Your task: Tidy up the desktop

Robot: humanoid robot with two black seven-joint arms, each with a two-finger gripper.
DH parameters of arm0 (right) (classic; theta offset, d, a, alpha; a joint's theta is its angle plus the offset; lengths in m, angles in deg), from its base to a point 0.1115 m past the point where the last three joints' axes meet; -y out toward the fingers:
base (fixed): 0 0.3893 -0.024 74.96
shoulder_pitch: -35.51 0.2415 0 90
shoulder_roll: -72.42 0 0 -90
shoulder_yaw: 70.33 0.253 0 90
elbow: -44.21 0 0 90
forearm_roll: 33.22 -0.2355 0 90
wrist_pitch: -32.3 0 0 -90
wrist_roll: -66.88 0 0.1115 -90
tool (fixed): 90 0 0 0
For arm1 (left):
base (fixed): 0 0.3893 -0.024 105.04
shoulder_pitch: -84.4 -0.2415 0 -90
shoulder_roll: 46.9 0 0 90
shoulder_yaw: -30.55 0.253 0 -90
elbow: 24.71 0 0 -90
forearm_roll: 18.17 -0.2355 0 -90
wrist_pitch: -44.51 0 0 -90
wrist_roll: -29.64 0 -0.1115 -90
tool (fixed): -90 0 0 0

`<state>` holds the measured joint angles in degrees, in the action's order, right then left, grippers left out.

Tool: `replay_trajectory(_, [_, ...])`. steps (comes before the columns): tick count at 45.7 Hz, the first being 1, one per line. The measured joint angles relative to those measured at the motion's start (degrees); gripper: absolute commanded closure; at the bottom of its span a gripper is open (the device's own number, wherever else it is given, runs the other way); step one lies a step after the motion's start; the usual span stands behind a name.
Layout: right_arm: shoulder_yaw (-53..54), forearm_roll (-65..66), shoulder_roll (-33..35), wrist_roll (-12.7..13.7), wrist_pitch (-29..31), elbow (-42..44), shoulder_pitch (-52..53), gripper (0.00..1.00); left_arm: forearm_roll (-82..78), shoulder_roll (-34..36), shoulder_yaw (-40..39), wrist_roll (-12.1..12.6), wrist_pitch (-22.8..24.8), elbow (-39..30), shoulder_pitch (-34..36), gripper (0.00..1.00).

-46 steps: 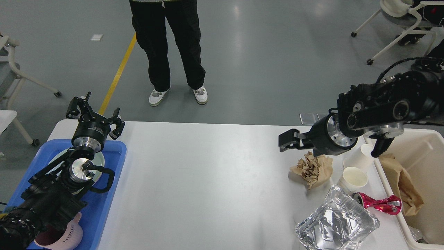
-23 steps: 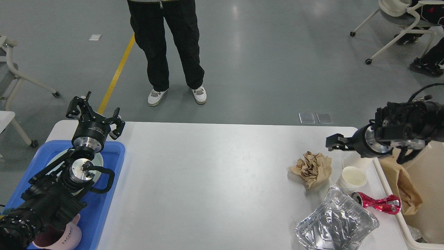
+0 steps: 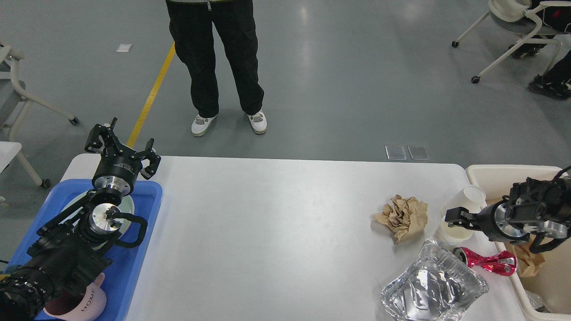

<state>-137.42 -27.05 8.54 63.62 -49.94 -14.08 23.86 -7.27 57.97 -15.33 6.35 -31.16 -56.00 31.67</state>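
The white desktop (image 3: 276,232) carries litter at its right end: a crumpled brown paper (image 3: 401,216), a paper cup lying on its side (image 3: 466,198), an upright paper cup (image 3: 448,235), a crushed red can (image 3: 486,261) and a crumpled foil tray (image 3: 432,285). My right gripper (image 3: 455,215) hangs low just over the upright cup, pointing left; it is dark and small, so its fingers cannot be told apart. My left gripper (image 3: 122,145) is open and empty above the far edge of the blue tray (image 3: 134,267).
The blue tray holds a white plate (image 3: 128,206) and a pink mug (image 3: 84,303). A cream bin (image 3: 513,171) with a brown paper bag (image 3: 531,265) stands at the right edge. A person (image 3: 214,67) stands beyond the desk. Chairs stand far left and right.
My right arm has drawn back to the right and down, from above the crumpled paper to just over the upright cup by the bin. The left arm has not moved.
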Motion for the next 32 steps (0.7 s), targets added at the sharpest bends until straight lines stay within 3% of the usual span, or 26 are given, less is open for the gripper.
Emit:
replay_trajectory(9, [0.3, 0.0, -0.8, 0.0, -3.7, 4.0, -4.8, 0.05, 0.0, 0.0, 0.0, 0.0, 0.0, 0.0, 0.0, 0.04])
replay_trajectory(11, [0.3, 0.1, -0.8, 0.0, -4.0, 4.8, -5.5, 0.19, 0.0, 0.0, 0.0, 0.0, 0.0, 0.0, 0.0, 0.04])
replay_trajectory(14, [0.3, 0.1, -0.8, 0.0, -4.2, 5.3, -6.3, 0.51, 0.0, 0.0, 0.0, 0.0, 0.0, 0.0, 0.0, 0.04])
replay_trajectory(18, [0.3, 0.1, -0.9, 0.0, -4.5, 5.5, -6.9, 0.61, 0.0, 0.0, 0.0, 0.0, 0.0, 0.0, 0.0, 0.04])
replay_trajectory(19, [0.2, 0.1, -0.9, 0.0, -4.6, 5.6, -7.1, 0.72, 0.0, 0.0, 0.0, 0.0, 0.0, 0.0, 0.0, 0.04])
replay_trajectory(20, [0.2, 0.1, -0.9, 0.0, -4.7, 5.6, -7.2, 0.93, 0.0, 0.0, 0.0, 0.0, 0.0, 0.0, 0.0, 0.04])
replay_trajectory(21, [0.3, 0.1, -0.9, 0.0, -4.8, 5.6, -7.3, 1.0, 0.0, 0.0, 0.0, 0.0, 0.0, 0.0, 0.0, 0.04])
replay_trajectory(32, [0.5, 0.1, -1.7, 0.7, -5.2, 5.4, -7.4, 1.0, 0.0, 0.0, 0.0, 0.0, 0.0, 0.0, 0.0, 0.04])
